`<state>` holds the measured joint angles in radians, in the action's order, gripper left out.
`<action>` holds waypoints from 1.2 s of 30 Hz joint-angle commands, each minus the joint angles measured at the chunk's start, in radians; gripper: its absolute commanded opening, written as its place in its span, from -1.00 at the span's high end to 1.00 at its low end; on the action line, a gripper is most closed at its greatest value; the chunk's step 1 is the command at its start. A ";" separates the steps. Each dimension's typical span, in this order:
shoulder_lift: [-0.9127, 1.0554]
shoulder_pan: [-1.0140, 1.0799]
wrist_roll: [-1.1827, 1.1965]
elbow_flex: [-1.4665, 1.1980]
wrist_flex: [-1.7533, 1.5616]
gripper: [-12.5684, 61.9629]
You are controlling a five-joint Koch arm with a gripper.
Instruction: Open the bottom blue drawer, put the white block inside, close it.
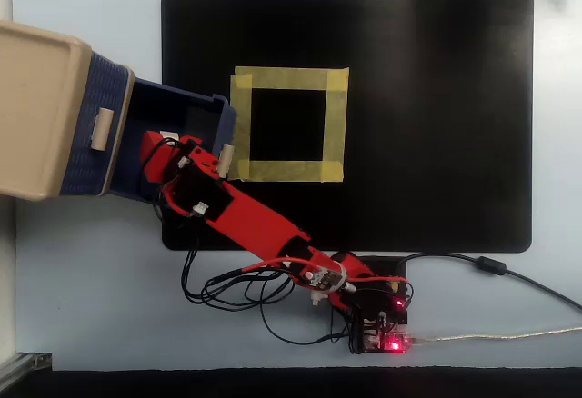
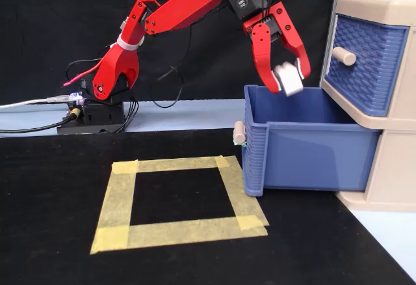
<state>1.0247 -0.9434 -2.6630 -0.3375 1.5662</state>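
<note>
My glossy red plastic gripper [image 2: 286, 86] is pinching a smooth white block [image 2: 288, 79]; the drawer's [image 2: 312, 148] woven-textured blue plastic is catching light above matt black cloth [image 2: 58, 220].

Red arm stretched toward desk's left edge in overhead view; gripper [image 2: 288, 84] pointing down, clamped on small white block [image 2: 288, 79].

A square of yellow tape [image 1: 288, 124] lies left of centre on the black mat [image 1: 436, 125], cabinet [image 1: 36, 107] overhanging its left edge.
</note>
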 commanded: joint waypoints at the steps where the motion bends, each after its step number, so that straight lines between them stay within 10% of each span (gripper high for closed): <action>1: 0.049 -0.003 -0.009 0.037 -0.005 -0.25; 7: 0.284 0.120 0.060 0.020 0.267 -0.25; 17: 0.641 0.611 0.966 -0.658 0.426 -0.25; 26: 0.583 0.178 0.551 -1.025 0.032 -0.25; 36: -0.032 -0.078 -0.025 -0.350 -0.302 -0.26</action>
<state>1.0216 -0.9817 -2.5663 -0.7563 1.3131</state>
